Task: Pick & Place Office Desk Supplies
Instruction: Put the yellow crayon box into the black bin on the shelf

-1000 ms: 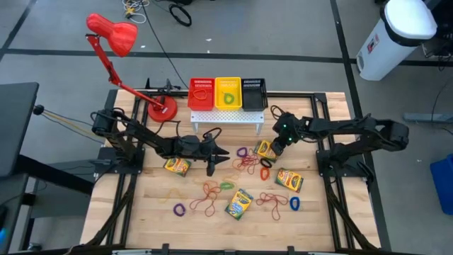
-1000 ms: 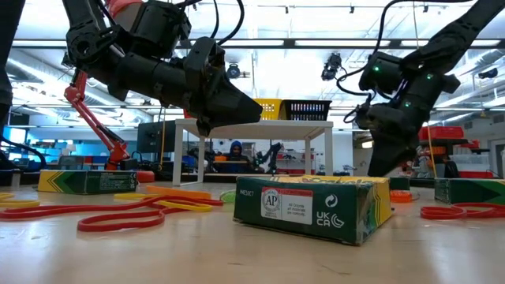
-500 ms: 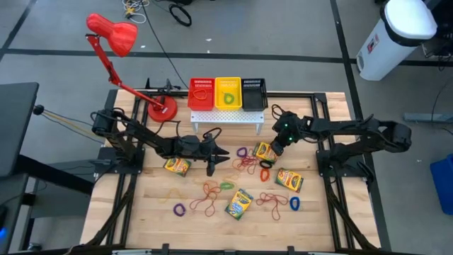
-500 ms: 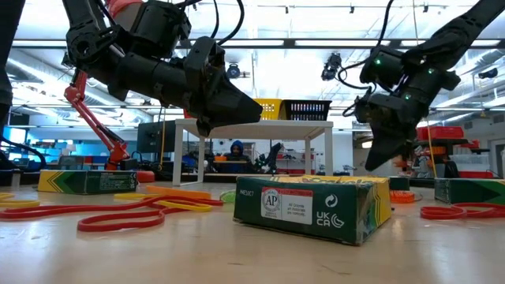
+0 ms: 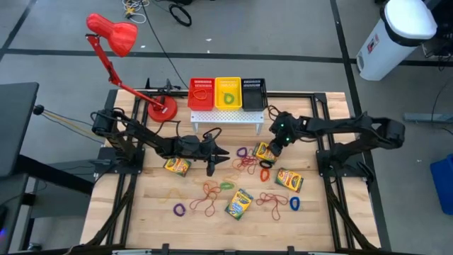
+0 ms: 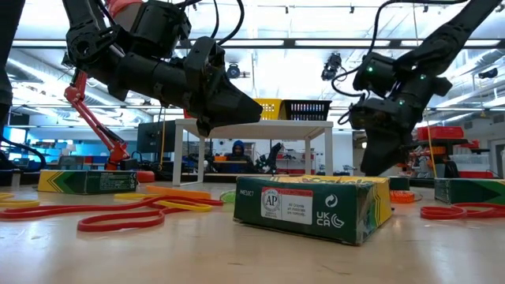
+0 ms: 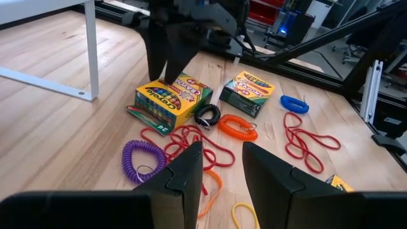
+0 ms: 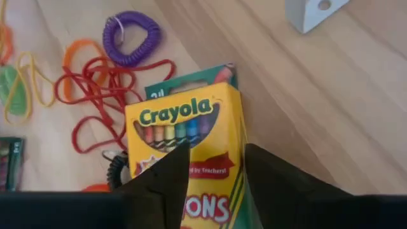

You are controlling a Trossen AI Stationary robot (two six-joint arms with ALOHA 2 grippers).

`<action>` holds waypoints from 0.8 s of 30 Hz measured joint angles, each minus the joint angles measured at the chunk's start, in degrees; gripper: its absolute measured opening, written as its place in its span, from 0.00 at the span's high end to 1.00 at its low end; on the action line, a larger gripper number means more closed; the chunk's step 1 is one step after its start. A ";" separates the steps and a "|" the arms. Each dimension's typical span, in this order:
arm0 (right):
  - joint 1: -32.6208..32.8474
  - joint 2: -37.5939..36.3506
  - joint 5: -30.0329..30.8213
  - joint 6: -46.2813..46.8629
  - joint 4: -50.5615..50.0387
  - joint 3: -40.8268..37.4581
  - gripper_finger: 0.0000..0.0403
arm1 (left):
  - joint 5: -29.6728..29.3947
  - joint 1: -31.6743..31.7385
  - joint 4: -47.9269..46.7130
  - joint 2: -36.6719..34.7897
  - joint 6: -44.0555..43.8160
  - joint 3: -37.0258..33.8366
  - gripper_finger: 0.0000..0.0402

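High view, centre right: the right gripper (image 5: 270, 147), fingers parted, straddles a crayon box (image 5: 265, 151); an off-centre squeeze could skew it.

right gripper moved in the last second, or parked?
Yes, slightly. In the high view the right gripper has edged left, toward the white rack, and sits over the crayon box beside it. Left gripper waits mid-table.

I see four yellow-and-green crayon boxes lying flat: one at left (image 5: 177, 166), one mid-table (image 5: 264, 150), one right (image 5: 289, 180), one nearest (image 5: 239, 204). Loose rubber bands (image 5: 245, 163) in red, orange, green, purple and blue lie scattered between them.
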 joint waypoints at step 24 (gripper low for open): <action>3.22 -0.74 3.34 -2.09 2.66 0.02 0.99 | -0.61 0.00 0.00 -0.02 -0.15 0.00 0.70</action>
